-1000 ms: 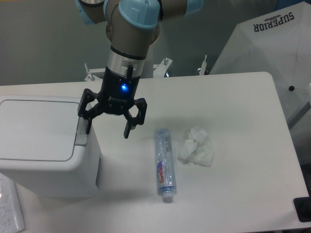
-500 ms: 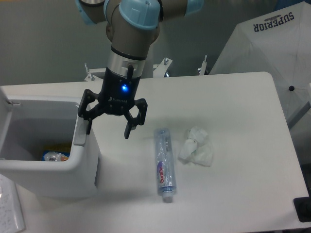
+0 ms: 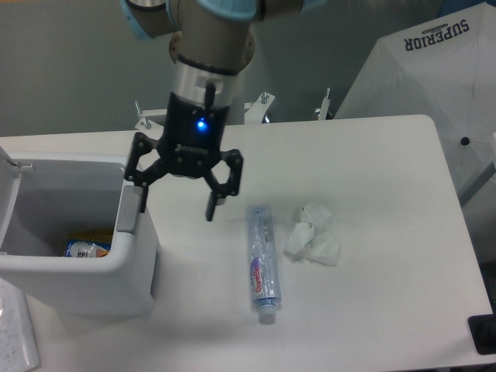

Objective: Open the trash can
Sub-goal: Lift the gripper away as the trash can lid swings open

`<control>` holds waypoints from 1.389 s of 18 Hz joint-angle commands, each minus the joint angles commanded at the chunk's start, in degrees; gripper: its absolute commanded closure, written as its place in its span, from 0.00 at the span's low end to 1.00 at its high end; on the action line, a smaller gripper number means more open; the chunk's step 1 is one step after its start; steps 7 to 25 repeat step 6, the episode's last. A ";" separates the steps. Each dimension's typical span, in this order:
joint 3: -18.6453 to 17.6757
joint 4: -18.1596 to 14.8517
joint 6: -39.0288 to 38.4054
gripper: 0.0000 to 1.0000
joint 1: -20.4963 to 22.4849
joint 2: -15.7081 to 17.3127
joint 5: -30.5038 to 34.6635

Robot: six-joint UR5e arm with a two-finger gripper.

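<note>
Trash can (image 3: pixel 77 256) stands open, litter visible inside; gripper (image 3: pixel 177 203) hangs at its right rim with fingers (image 3: pixel 211 208) spread wide, holding nothing, bottle (image 3: pixel 261 263) lying nearby on the surface (image 3: pixel 372 170)

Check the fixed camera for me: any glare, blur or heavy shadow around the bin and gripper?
Fixed camera: even, soft lighting, no harsh glare; the trash can looks sharp, the gripper slightly motion-blurred; only faint shadows beside the bottle and under the can; a blue LED glows on the wrist.
</note>
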 joint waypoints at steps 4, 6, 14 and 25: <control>-1.32 -0.44 12.93 0.00 0.27 -1.58 16.34; -1.41 -0.44 13.56 0.00 0.44 -2.28 19.10; -1.41 -0.44 13.56 0.00 0.44 -2.28 19.10; -1.41 -0.44 13.56 0.00 0.44 -2.28 19.10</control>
